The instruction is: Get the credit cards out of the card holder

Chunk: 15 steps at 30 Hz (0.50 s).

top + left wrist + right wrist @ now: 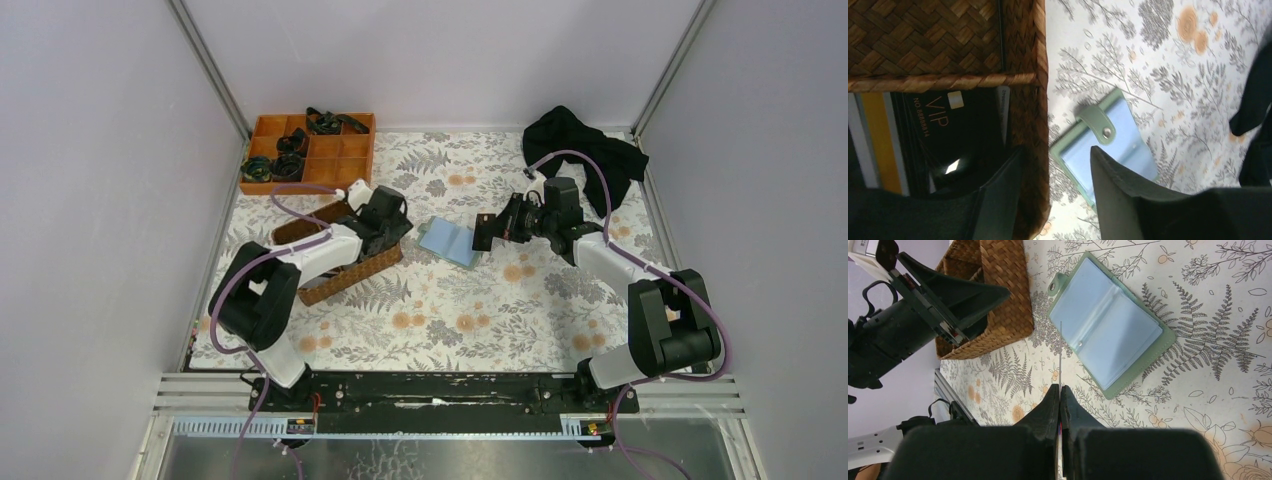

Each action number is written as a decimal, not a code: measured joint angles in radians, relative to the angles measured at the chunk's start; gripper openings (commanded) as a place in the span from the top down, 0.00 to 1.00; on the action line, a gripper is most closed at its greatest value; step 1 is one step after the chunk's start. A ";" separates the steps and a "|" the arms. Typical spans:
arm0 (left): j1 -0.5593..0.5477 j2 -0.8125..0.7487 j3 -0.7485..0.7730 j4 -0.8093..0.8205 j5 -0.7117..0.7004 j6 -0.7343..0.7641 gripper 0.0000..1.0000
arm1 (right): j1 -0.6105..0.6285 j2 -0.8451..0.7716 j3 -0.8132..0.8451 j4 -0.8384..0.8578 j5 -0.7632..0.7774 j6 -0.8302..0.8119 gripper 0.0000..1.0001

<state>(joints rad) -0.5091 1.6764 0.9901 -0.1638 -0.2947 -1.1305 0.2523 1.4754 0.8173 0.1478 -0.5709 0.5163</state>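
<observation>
As the right gripper [1060, 390] stands: pads pinched on one credit card [1060, 355] edge-on; so thin a hold may slip
Left gripper [1057, 150]: wide open astride the wicker basket [1023, 50] wall; could snag it
Card holder [1108, 325]: open flat beside basket, slots apparently empty
Credit cards [943, 125]: stacked inside basket

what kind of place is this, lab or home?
Probably a lab data-collection booth: plain walls on aluminium posts, left arm and right arm bolted to a rail, floral tablecloth.
</observation>
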 measured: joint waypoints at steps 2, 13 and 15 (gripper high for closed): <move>-0.022 0.000 0.000 0.006 0.005 0.004 0.28 | 0.000 0.000 0.000 0.000 -0.006 0.000 1.00; -0.040 -0.077 0.048 -0.016 -0.029 0.109 0.02 | 0.002 0.002 0.045 -0.003 -0.029 0.001 1.00; -0.040 -0.129 0.053 -0.021 -0.053 0.126 0.02 | 0.011 0.010 0.072 -0.013 -0.028 0.001 1.00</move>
<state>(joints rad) -0.5491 1.5475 1.0428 -0.1848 -0.3481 -1.0042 0.2634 1.4853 0.8898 0.1349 -0.5991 0.5175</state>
